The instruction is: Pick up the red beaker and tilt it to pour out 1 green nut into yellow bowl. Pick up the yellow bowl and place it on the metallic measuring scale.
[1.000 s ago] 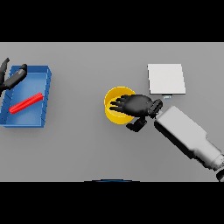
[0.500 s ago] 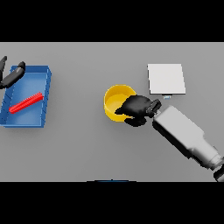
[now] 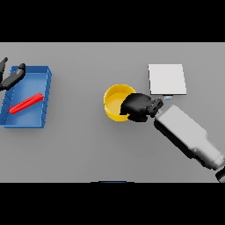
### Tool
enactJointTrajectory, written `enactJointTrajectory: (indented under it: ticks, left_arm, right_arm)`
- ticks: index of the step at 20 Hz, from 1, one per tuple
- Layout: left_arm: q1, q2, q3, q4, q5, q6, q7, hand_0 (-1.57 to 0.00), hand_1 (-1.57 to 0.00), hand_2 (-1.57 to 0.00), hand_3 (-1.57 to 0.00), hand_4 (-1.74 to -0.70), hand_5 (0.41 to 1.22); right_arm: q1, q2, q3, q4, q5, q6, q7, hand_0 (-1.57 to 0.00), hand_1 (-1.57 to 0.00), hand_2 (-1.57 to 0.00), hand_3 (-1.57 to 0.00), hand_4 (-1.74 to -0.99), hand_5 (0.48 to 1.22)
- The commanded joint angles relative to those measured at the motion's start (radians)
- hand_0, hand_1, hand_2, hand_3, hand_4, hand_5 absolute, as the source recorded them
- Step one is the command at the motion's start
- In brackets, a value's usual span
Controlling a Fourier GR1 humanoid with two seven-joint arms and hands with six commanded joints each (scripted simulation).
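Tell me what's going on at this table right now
The robot's right hand has its fingers curled over the right rim of the yellow bowl, which sits on the grey table just left of the metallic measuring scale. The red beaker lies on its side in the blue tray. The left hand shows at the tray's far left corner.

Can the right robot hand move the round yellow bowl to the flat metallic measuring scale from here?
Probably yes. The right robot hand is curled on the rim of the round yellow bowl, and the flat metallic measuring scale lies close behind it, with nothing between them.
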Motion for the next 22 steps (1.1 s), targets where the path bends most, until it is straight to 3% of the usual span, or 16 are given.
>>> enactJointTrajectory:
  ticks: [1, 4, 9, 11, 12, 17, 22]
  left_arm:
    - [-0.002, -0.008, -0.003, 0.009, -0.002, -0.001, 0.003, 0.0, 0.0, 0.0, 0.0, -0.72, 0.693]
    - [0.003, -0.009, 0.002, 0.009, 0.004, 0.005, 0.004, 0.0, 0.0, 0.0, 0.0, -0.72, 0.696]
    - [-0.002, -0.011, -0.004, 0.008, -0.003, 0.002, 0.006, 0.0, 0.0, 0.0, 0.0, -0.72, 0.692]
    - [0.0, 0.0, -0.005, -0.004, -0.003, -0.005, 0.005, 0.0, 0.0, 0.0, 0.0, -0.72, 0.686]
    - [0.004, 0.007, -0.002, -0.008, -0.002, -0.002, 0.004, 0.0, 0.0, 0.0, 0.0, -0.71, 0.686]
    - [-0.003, 0.001, -0.003, -0.012, -0.003, 0.011, 0.022, 0.0, 0.0, 0.0, 0.0, -0.72, 0.694]
    - [0.004, 0.004, 0.001, -0.021, 0.003, 0.015, 0.022, 0.0, 0.0, 0.0, 0.0, -0.73, 0.719]
  right_arm:
    - [0.01, -0.007, -0.003, -0.011, -0.006, 0.003, 0.0, -1.51, -1.51, -1.31, -1.29, -1.72, 1.206]
    - [0.01, -0.021, -0.028, -0.029, -0.026, 0.015, 0.004, -1.54, -1.54, -1.33, -1.34, -1.73, 1.213]
    - [0.001, -0.072, -0.096, -0.132, -0.078, 0.089, 0.046, -1.56, -1.56, -1.43, -1.23, -1.737, 1.218]
    - [-0.004, -0.103, -0.125, -0.154, -0.081, 0.085, 0.048, -1.56, -1.56, -1.43, -1.19, -1.739, 1.219]
    - [-0.002, -0.111, -0.138, -0.161, -0.076, 0.076, 0.079, -1.57, -1.57, -1.46, -1.18, -1.739, 1.22]
    - [0.027, -0.123, -0.161, -0.219, -0.071, 0.075, 0.118, -1.56, -1.57, -1.53, -1.16, -1.74, 1.22]
    - [-0.01, -0.147, -0.212, -0.128, -0.057, 0.006, 0.12, -1.57, -1.57, -1.54, -1.15, -1.741, 1.221]
